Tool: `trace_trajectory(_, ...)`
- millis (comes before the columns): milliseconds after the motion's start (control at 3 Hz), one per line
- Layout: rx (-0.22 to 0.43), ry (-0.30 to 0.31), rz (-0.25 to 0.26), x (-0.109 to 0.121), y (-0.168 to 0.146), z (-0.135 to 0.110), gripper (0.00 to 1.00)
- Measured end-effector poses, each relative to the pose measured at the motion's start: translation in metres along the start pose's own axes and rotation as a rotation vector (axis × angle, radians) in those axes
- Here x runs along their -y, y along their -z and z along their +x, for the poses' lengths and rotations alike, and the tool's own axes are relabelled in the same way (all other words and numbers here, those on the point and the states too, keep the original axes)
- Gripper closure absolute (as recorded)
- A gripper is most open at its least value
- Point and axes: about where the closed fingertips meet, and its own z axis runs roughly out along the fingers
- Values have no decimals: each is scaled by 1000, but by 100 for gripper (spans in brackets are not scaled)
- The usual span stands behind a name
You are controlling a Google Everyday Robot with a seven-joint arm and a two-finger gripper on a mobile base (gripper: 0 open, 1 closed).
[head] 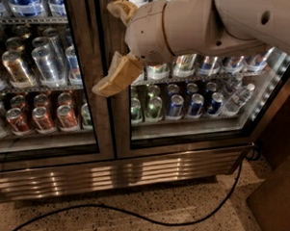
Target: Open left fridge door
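The left fridge door (pixel 40 74) is a glass pane in a brushed-steel frame and stands shut, with silver cans on its middle shelf and red cans (pixel 41 115) below. My gripper (pixel 104 48) hangs in front of the two centre stiles, over the left door's right frame edge (pixel 87 62). Its two tan fingers (pixel 119 75) are spread apart, one high and one low, with nothing between them. My white arm (pixel 211 24) reaches in from the upper right and hides the top of the right door.
The right glass door (pixel 198 100) shows green and blue cans and is shut. A steel grille (pixel 113 171) runs below both doors. A black cable (pixel 179 220) lies across the speckled floor. A brown panel (pixel 276 200) stands at the lower right.
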Motion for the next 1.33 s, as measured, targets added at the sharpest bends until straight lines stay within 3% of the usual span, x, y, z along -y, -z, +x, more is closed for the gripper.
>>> trace_trajectory(333, 15, -5, -1, 3, -15, -5, 11)
trace_trajectory(1333, 61, -75, 0, 13, -55, -13, 13)
